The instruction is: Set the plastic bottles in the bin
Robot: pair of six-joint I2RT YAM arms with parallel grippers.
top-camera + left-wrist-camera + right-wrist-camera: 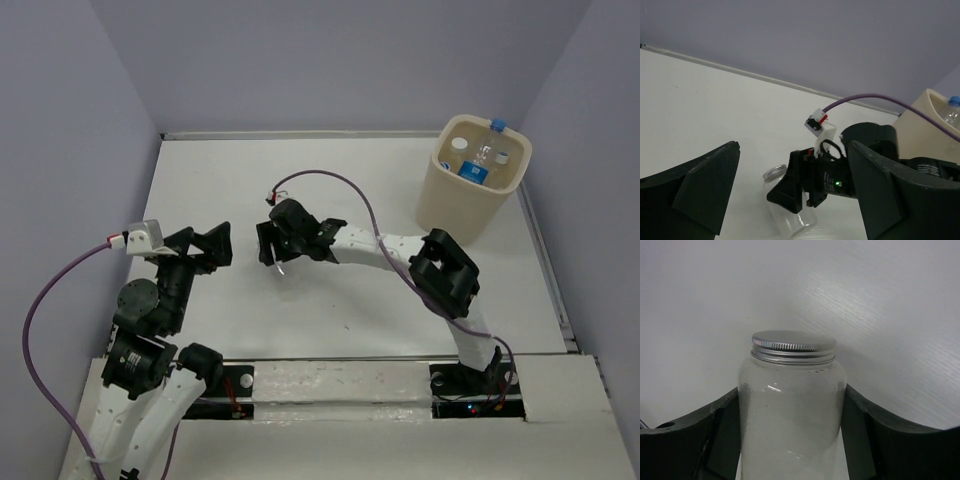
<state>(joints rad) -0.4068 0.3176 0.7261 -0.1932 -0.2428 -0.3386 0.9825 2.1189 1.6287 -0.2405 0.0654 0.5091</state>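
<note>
Our right claw pinches a clear bottle near the middle of the white table, with one black finger pressed to each side of its body. The bottle is round-shouldered, unlabelled and faintly cloudy. It is topped by a wide silver cap with a ribbed, threaded edge that looks like metal. Our left claw hangs spread wide just to the left, gripping nothing. A purple cable loops over the right arm. Well apart, in the far right corner, stands the cream-beige bin, smooth plastic with a rounded-square rim and sides tapering downward. Inside it we see more bottles, one with a blue cap against the rim and a blue label too small for us to read.
</note>
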